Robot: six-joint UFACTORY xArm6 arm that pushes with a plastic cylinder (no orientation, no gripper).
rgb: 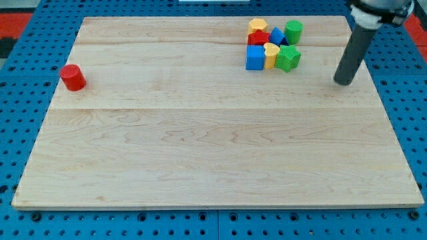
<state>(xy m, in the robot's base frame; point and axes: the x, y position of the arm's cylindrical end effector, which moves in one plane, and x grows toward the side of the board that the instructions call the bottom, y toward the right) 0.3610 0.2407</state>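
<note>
My tip (343,82) rests on the wooden board (200,133) at the view's upper right, touching no block. The nearest block is a green star-like block (288,59), a short way to the tip's left. That block belongs to a tight cluster: a blue cube (255,58), a yellow heart-shaped block (271,55), a red block (258,38), a blue block (278,36), a yellow block (257,26) and a green cylinder (293,31). A lone red cylinder (73,77) stands at the board's far left.
The board lies on a blue perforated table (20,133). The arm's dark rod (355,50) comes down from the view's top right corner.
</note>
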